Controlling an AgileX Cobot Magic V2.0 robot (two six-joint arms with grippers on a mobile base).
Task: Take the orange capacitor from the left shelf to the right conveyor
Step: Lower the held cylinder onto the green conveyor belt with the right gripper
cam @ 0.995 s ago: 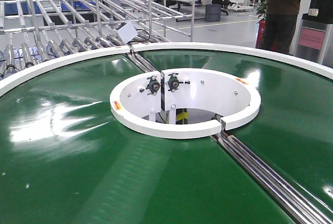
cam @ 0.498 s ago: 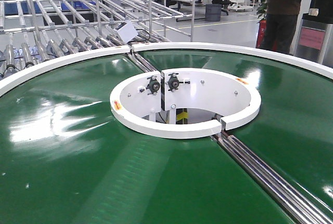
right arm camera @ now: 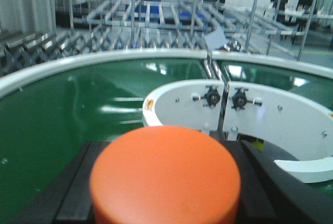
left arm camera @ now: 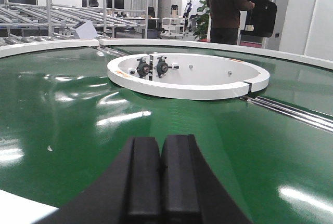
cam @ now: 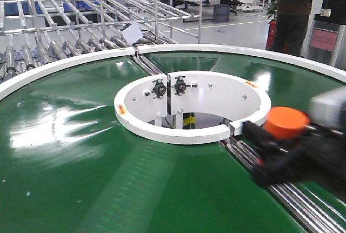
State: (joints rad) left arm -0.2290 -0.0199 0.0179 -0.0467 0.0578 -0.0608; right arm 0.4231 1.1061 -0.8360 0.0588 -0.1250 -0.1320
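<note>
The right gripper was out over the right conveyor, and it had the orange capacitor clamped between its dark fingers, round end cap up, so the cylinder's long axis stood close to vertical. In the right wrist view that orange cap filled the lower frame, dark jaw bodies on either side of it, the green belt spread beyond and the white central ring just ahead. From the front view the load hung over the metal seam strip, just off the ring's near edge; how high above the belt it rode could not be told. The left gripper sat low at the near rim, its two pads pressed together on nothing. So the right arm was the only one in play, the part directly between its fingers and the belt directly beneath. My read: the set-down called for a straight drop onto plain green belt clear of the seam, or the cylinder might tip. A person stood beyond the far rim, roller racks at back left.
</note>
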